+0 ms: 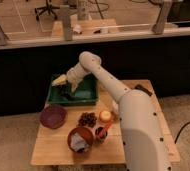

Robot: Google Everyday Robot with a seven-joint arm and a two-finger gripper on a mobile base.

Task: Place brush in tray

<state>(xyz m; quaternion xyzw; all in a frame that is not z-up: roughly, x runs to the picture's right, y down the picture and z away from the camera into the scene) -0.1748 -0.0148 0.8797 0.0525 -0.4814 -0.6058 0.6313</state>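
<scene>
Upper left of the counter: the green tray sits at that corner, and the tool is over its left half, low, close to its floor. A pale stub pokes out of the tool toward frame left, just over the tray's left rim. It's one of the tool's open fingers. There's also a dark shape on the tray floor right under the tool, and I can't tell what it is or whether it touches the tool.

Tool state: released, not clenched. Treat the brush as not confirmed dropped.

Progress, my read: transport looks done, tool is at the target. What's left is a lift clear.

Pose: arm comes up from lower right of frame. Its long white link runs diagonally up-left across the counter to a high elbow at frame centre, then folds down and left to the wrist over the tray.

Well apart from the tool: purple bowl below the tray, dark cluster and orange bowl at lower centre.
</scene>
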